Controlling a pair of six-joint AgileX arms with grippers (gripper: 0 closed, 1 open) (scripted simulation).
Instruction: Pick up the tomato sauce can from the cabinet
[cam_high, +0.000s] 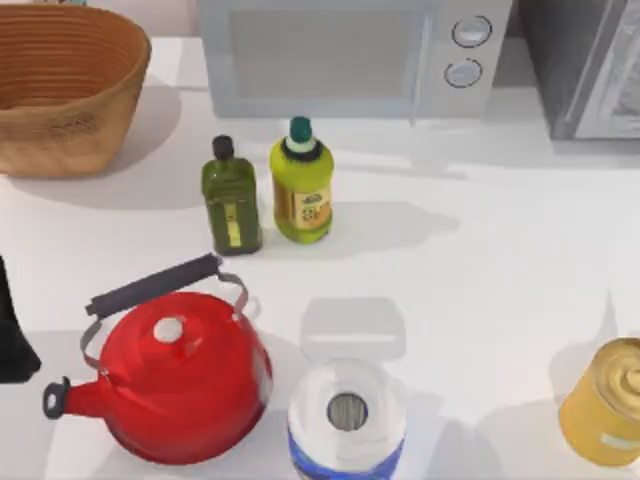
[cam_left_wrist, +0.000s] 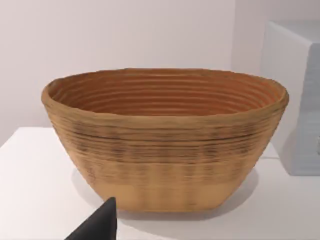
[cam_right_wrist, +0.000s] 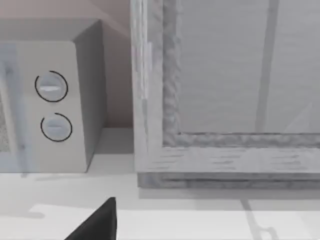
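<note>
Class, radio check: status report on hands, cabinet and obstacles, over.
Left hand facing brown woven basket. Right hand facing light grey streaked cabinet, door looks shut. Nothing between them.

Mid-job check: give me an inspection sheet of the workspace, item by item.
Surface: white table, evenly lit.
Job's things: cabinet at back right, its framed door facing the right wrist camera; tomato sauce can: nothing seen.
Clutter: wicker basket back left; microwave beside the cabinet; dark green bottle next to yellow-green bottle; red kettle; clear blue-based bottle; yellow can front right.
Pincers: a dark fingertip before the basket; another before the cabinet.
Cables: nothing seen.
Surroundings: pale wall.
</note>
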